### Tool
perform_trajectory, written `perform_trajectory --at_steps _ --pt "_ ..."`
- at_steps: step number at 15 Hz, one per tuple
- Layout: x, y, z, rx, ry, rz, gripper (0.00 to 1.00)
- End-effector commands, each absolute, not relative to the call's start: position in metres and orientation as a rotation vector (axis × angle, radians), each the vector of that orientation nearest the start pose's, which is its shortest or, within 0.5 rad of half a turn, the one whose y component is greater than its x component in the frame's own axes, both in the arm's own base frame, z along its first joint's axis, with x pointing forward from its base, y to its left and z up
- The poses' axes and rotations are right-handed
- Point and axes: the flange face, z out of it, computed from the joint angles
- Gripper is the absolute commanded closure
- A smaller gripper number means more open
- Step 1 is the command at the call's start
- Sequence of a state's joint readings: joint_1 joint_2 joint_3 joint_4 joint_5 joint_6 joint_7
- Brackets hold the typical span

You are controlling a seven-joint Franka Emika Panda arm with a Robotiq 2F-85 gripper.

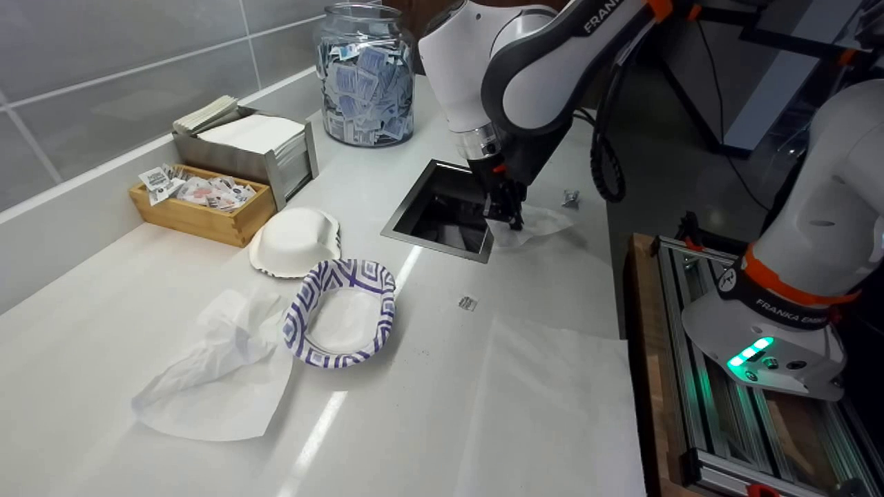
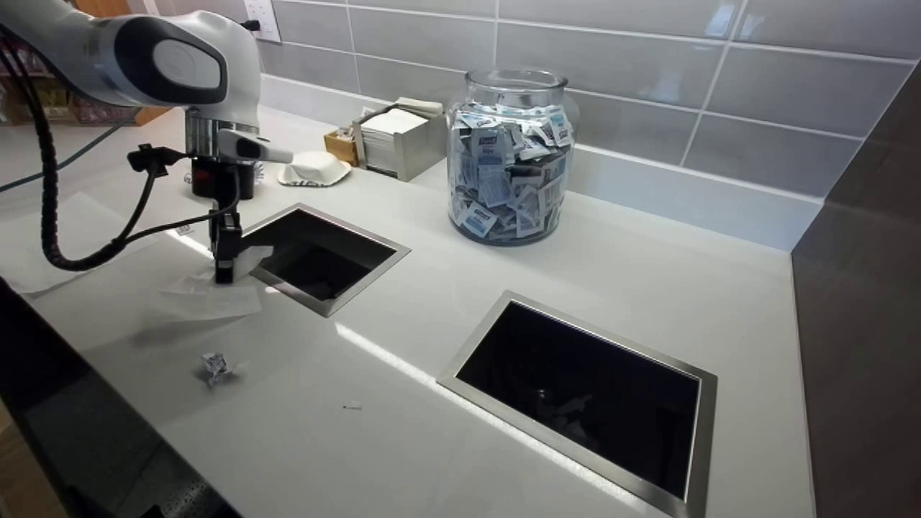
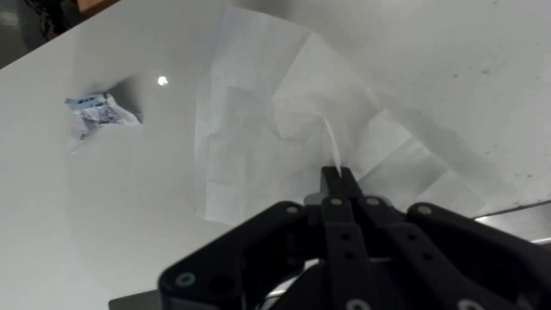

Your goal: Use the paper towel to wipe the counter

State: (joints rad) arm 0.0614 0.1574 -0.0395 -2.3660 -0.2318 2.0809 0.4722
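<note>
The paper towel [image 3: 254, 129] is a thin, creased white sheet spread on the white counter [image 3: 142, 206] in the wrist view. It also shows in both exterior views [image 1: 545, 222] [image 2: 219, 301], beside the near square opening. My gripper [image 3: 340, 170] points down and is shut on a pinched fold of the towel. In both exterior views the gripper [image 1: 512, 222] [image 2: 224, 277] is low, at the counter's height, by the opening's edge. Dark specks [image 3: 485, 71] lie on the counter to the right of the towel in the wrist view.
A metal-rimmed opening [image 1: 397, 228] is beside the gripper; another opening [image 2: 468, 345] lies farther along. A crumpled wrapper [image 3: 97, 112] lies near the towel. A glass jar [image 2: 507, 173], napkin holder [image 1: 293, 166], wooden box [image 1: 186, 219], paper bowls [image 1: 304, 331] and another crumpled sheet [image 1: 221, 379] stand around.
</note>
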Motion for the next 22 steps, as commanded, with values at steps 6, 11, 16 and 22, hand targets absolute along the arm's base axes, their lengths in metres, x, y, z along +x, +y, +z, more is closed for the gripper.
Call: perform_trajectory --at_steps 6,11,16,22 --pt "0.458 -0.019 0.232 -3.495 0.511 0.353 1.0" --pt "0.455 -0.017 0.235 -3.545 0.509 0.277 1.0" --pt "0.452 0.001 0.27 -3.478 0.47 0.156 1.0" --pt "0.445 0.012 0.326 -3.457 0.481 -0.034 1.0"
